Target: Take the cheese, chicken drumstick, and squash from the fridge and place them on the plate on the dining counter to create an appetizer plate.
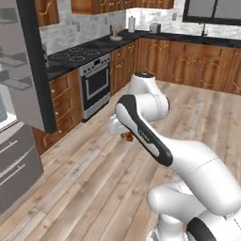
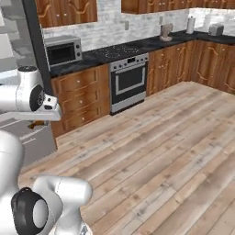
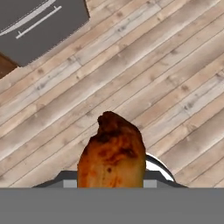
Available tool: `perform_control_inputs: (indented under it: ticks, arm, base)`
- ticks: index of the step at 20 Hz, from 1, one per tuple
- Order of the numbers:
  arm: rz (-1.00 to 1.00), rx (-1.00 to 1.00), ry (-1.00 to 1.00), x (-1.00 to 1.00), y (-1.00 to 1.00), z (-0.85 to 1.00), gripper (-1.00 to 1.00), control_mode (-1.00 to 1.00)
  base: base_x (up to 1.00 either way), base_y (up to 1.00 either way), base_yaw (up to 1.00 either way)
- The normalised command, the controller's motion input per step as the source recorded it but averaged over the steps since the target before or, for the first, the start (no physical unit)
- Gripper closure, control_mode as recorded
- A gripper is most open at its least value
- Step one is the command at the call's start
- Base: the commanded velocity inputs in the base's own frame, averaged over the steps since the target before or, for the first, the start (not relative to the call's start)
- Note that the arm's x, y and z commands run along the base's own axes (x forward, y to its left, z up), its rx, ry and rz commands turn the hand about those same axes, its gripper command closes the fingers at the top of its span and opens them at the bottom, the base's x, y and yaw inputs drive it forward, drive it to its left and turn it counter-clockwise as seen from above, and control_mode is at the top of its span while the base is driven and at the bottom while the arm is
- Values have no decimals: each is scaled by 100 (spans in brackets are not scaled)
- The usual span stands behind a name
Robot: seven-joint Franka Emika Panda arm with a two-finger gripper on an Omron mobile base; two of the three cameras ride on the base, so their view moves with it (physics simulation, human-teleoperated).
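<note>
- At the far left of the left base view stands the fridge (image 1: 19, 70), its door open with a dark edge toward the room; grey shelves show inside at the upper left, and what lies on them cannot be made out.
- Below it, at the lower left, are two grey drawer fronts, each with one pale bar handle (image 1: 14, 164); the hand view shows one such front in its upper left corner.
- Right of the fridge runs a row of brown wooden cabinets (image 1: 63, 101) under a black countertop, then one steel oven (image 1: 96, 84) with a black cooktop above it.
- In the right base view one microwave (image 2: 62, 51) sits on that counter at the upper left.
- At the centre of the left base view the white arm folds over bare wood-plank floor (image 1: 84, 188), which shows in every view.
- The gripper (image 1: 126, 136) hangs low beside the arm's elbow, over the floor, with a small orange-brown bit at its tip.
- The hand view shows one chicken drumstick (image 3: 112, 153) at bottom centre, browned and mottled, narrower end up, rising from between the fingers; the jaws are clamped on it.
- At the upper right of the left base view a second cabinet run sits below a dark window (image 1: 212, 12).
</note>
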Motion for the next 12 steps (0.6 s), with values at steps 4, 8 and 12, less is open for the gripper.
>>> perform_control_inputs:
  ticks: [4, 8, 12]
  arm:
    - [0, 0, 0, 0, 0, 0, 100, 100]
    - [0, 0, 0, 0, 0, 0, 100, 100]
    - [0, 0, 0, 0, 0, 0, 100, 100]
  base:
    - [-100, -58, -40]
    - [-100, -86, -32]
    - [-100, -99, -25]
